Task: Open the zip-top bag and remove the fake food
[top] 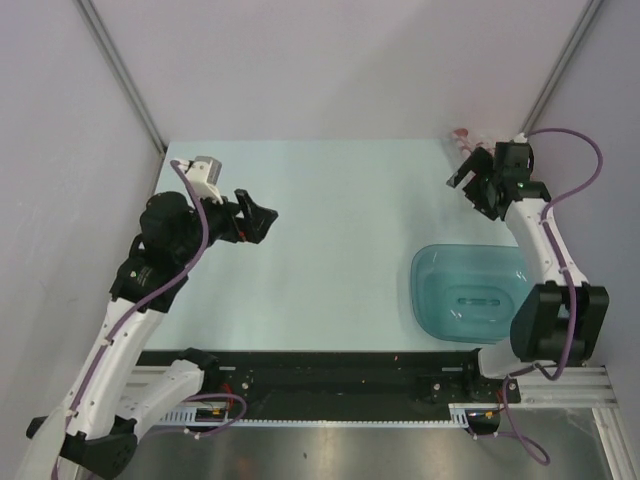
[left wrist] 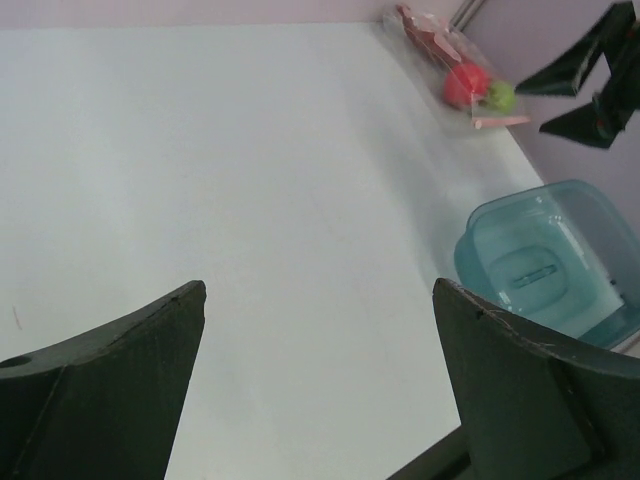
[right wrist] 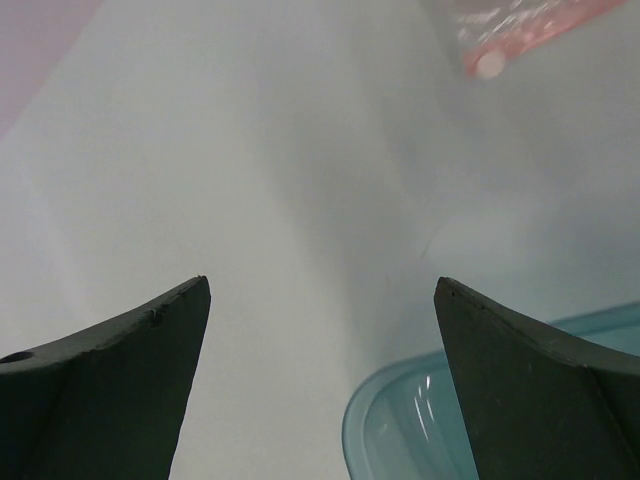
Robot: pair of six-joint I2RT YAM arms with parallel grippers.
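Zip-top bag with the fake food inside sits in the table's far right corner, just beyond the right gripper, jaws spread wide, holding nothing. Left gripper is wide open too but way over by the left edge, so right's the obvious reach.

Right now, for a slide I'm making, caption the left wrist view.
Left gripper, jaws wide, faces the zip-top bag of fake food at the far corner of the table, teal tray nearer.

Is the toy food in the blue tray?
No, the fake food lies inside the zip-top bag, away from the tray.
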